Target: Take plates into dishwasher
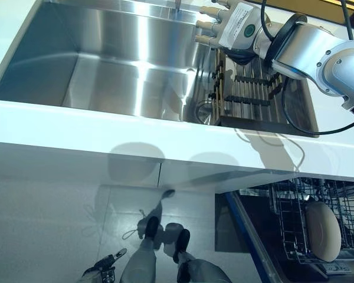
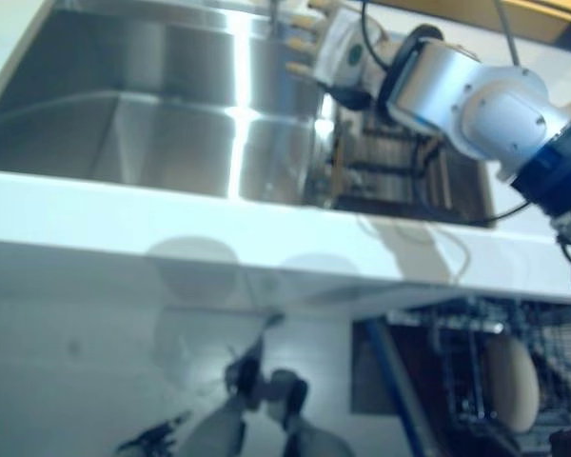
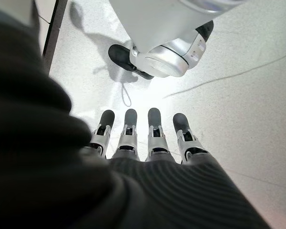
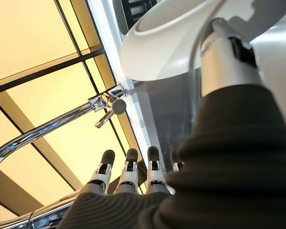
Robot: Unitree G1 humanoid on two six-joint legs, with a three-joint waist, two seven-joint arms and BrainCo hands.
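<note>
Over the sink (image 1: 106,76), right hand (image 4: 133,179) reaches above the dish rack (image 1: 253,97); fingers extended toward the faucet (image 4: 107,102), thumb spread open, clear of a white plate (image 4: 167,52) — it is not grasped. Below and well apart from that hand, a second plate (image 1: 323,231) stands on edge in the dishwasher rack (image 1: 295,230). Left hand (image 3: 148,138) hangs low over the floor (image 3: 238,86), fingers straight, holding nothing.
</note>
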